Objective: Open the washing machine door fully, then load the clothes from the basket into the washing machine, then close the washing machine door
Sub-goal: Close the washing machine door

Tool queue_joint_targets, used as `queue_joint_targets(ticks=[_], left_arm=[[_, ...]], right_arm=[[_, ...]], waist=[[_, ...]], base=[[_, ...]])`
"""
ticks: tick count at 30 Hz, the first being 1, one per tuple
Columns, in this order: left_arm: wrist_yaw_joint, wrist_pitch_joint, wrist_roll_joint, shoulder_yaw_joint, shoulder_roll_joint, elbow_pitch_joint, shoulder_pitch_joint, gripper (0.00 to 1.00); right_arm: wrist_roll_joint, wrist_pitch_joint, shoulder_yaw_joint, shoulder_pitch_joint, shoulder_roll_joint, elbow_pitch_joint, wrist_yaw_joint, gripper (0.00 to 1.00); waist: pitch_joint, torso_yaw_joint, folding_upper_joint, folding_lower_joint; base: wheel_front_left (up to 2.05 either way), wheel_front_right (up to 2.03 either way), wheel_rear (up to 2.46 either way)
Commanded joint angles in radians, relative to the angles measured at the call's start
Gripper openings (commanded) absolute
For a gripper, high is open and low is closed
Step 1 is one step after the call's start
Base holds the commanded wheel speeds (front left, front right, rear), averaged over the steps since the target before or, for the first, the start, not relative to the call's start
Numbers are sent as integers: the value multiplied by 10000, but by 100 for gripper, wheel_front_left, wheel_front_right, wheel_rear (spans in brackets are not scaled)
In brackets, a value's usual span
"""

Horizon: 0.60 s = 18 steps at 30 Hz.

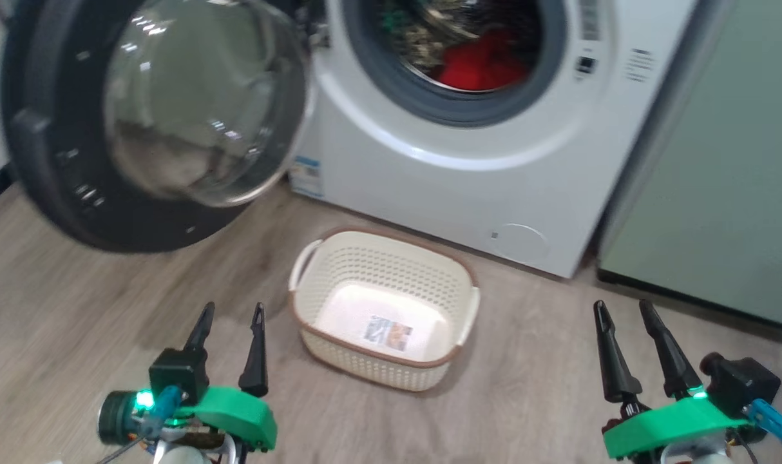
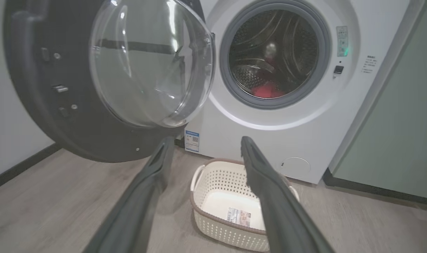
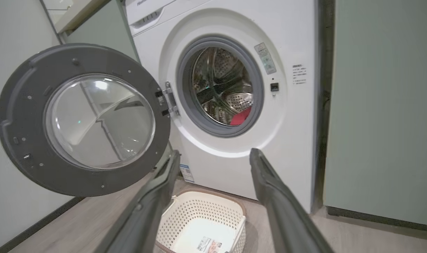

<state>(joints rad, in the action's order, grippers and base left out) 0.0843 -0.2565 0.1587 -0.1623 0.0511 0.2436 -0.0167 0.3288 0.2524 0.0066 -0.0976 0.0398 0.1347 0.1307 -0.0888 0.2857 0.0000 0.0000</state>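
One garment [image 1: 478, 64] is seen inside one washer [image 1: 455, 193], upper centre; one door [image 1: 49, 129] is swung open, upper left; one basket [image 1: 365, 264] is set centre. The left gripper [image 1: 233, 309] and right gripper [image 1: 619, 306] are held wide, empty.

Door [image 1: 43, 161] open; red clothes [image 1: 478, 64] inside washer [image 1: 468, 187].

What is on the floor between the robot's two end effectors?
The cream-white perforated plastic basket, empty apart from a sticker, stands between the left end effector and the right end effector, touching neither; the head view shows it.
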Motion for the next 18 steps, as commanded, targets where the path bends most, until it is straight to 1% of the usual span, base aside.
queue_joint_targets(ticks=[1,4,6,11,18], left_arm=[[-66,-53,-135,390,-8,-301,-469,100],[-151,-53,-241,475,-8,-320,-527,100],[-137,-53,-254,634,-8,-426,-525,100],[-42,-53,-233,1047,-8,-822,-487,100],[35,-53,-260,1427,-8,-1160,-342,100]], right_arm=[[91,94,244,312,104,-351,0,100],[192,94,242,328,104,-360,0,100],[202,94,399,439,104,-360,0,100],[163,94,797,1043,104,-203,0,100],[234,94,1122,1564,104,61,0,100]], waist=[[17,961,0,0],[2,1577,0,0],[130,1771,0,0],[453,2018,0,0],[645,2134,0,0]], base=[[0,0,0],[0,0,0],[0,0,0],[0,0,0],[0,0,0]])
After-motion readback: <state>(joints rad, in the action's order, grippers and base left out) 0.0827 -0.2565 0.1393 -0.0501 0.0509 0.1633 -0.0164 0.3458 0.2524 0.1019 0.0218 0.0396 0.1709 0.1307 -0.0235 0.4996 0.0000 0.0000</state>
